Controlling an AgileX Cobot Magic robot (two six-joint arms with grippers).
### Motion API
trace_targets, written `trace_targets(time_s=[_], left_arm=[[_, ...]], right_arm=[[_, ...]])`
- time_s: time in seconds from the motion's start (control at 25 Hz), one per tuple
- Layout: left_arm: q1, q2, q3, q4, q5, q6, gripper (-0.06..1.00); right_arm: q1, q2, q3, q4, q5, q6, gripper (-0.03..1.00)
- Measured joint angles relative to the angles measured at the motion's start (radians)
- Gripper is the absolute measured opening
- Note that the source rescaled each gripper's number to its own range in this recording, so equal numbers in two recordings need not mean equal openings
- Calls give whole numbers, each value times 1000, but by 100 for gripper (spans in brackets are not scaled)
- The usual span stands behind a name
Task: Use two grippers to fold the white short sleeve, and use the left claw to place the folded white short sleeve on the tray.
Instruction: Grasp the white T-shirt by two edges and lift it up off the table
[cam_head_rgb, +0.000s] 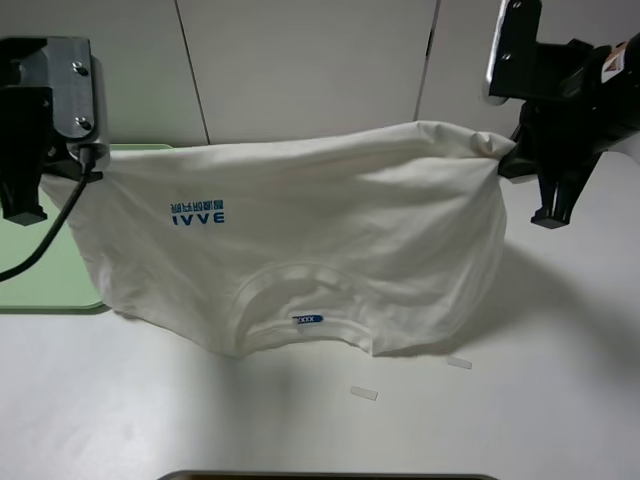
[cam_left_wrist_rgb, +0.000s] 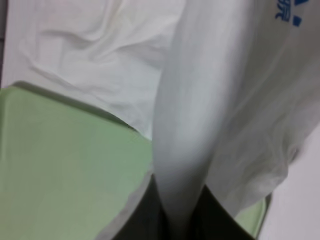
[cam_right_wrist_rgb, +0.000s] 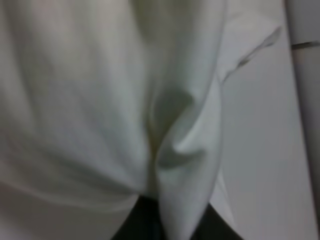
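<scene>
Suspending shirt (cam_head_rgb: 330, 240): left pincer (cam_head_rgb: 80, 172), right pincer (cam_head_rgb: 503, 158)

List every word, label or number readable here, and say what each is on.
"IVVE": blue chest print on the white short sleeve.
Smaller blue characters above it in the high view: too small to read.
Blue neck label: white marks, too small to read.
Sticker on the right arm: blurred, unreadable.
Left wrist view: a corner of the chest print, cut off, unreadable.

"IVVE" on white short sleeve (cam_head_rgb: 350, 240)
</scene>
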Motion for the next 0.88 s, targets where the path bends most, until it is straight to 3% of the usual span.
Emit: trace_targets(time_s=[0.48, 0.88], left_arm=[[0, -279, 0, -6, 17, -3, 0], [0, -422, 0, -7, -68, -3, 0]], right_arm=[[0, -230, 0, -2, 15, 0, 0], [0, -380, 1, -12, -162, 0, 0]])
